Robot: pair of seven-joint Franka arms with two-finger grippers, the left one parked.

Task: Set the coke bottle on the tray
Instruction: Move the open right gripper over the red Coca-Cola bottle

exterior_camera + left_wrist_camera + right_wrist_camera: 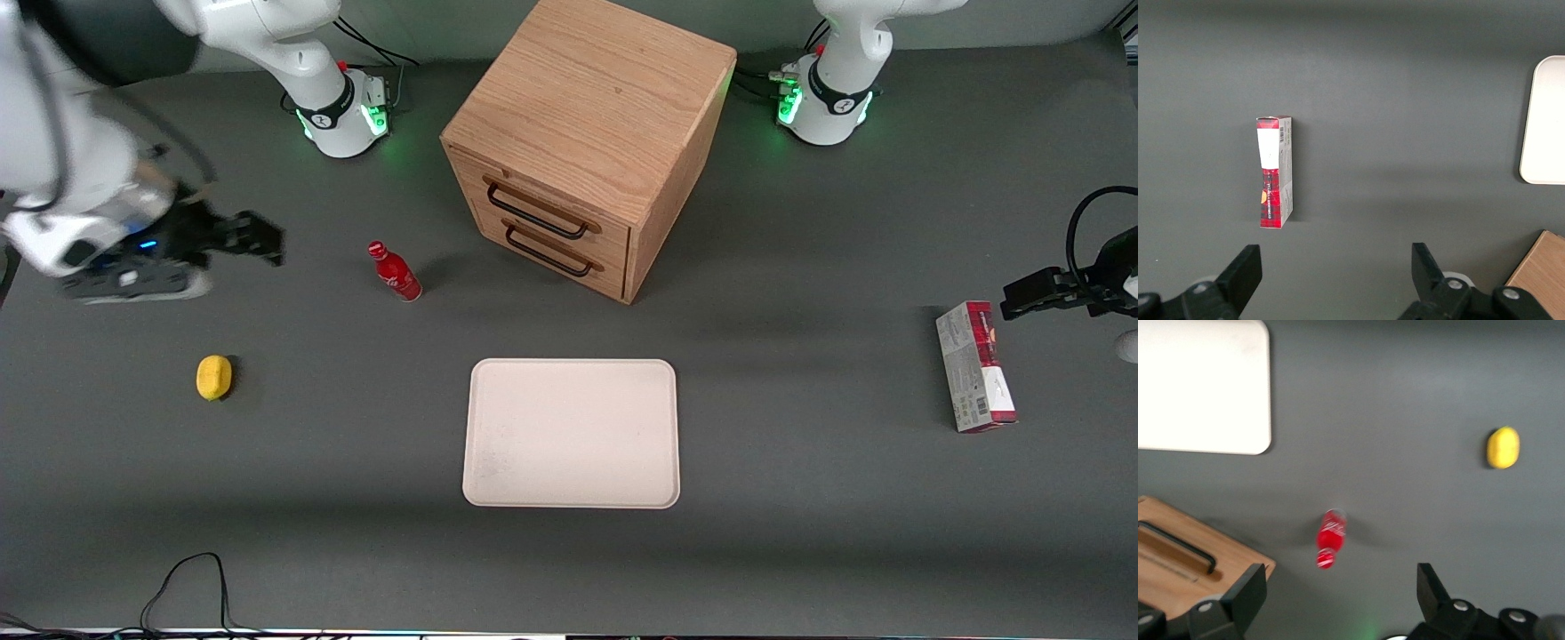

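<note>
1. Coke bottle (395, 272) stood upright on the table (800, 533), in front of the wooden cabinet (587, 133), just off its lower drawer handle (547, 253), not touching it.
2. Nothing gripped the bottle. In the wrist view the coke bottle (1328, 539) sat between the two fingers but well short of the fingertips (1248, 587), clear gap all round.
3. Gripper (253, 236) hung above the table toward the working arm's end, at about 9 o'clock from the bottle in the front view, well apart from it. Fingers spread wide, holding nothing.
4. Tray (571, 433) lay flat, nearer the front camera than the bottle, at about 5 o'clock from it. Nothing on it.
5. Lemon (213, 377) lay at about 8 o'clock from the bottle, nearer the camera than the gripper.
6. Red-and-grey carton (975, 366) lay toward the parked arm's end of the table.
</note>
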